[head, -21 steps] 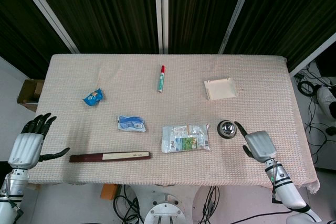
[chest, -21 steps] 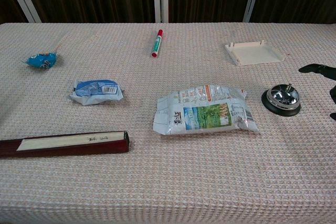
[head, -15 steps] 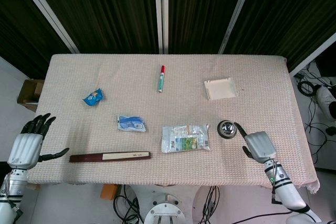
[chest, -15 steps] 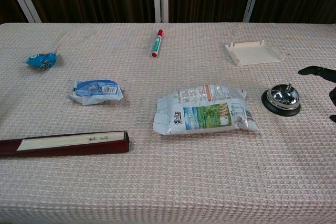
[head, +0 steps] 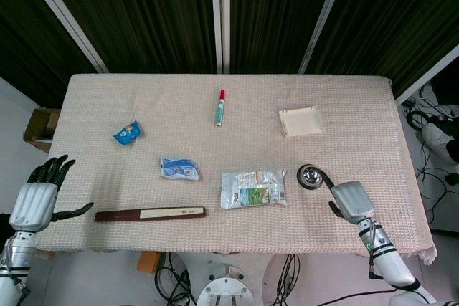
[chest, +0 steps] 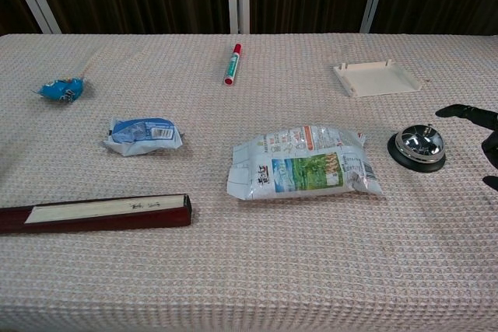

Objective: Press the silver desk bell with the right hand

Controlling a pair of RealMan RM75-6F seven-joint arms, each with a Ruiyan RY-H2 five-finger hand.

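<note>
The silver desk bell (head: 310,175) on its black base stands on the cloth right of the snack bag; the chest view shows the bell (chest: 419,146) near the right edge. My right hand (head: 349,199) hovers just right of and nearer than the bell, with one dark finger stretched out toward its right side and not touching it. In the chest view only the fingertips (chest: 465,112) of that hand show at the right border. It holds nothing. My left hand (head: 39,195) rests off the table's left front corner, fingers apart and empty.
A printed snack bag (head: 253,188) lies left of the bell. A dark long box (head: 150,213), a blue packet (head: 178,168), a small blue wrapper (head: 127,132), a red-green marker (head: 219,107) and a white tray (head: 300,121) are spread over the table (head: 373,127).
My right hand has shifted slightly left, and its outstretched finger has drawn closer to the bell. The left hand has barely moved.
</note>
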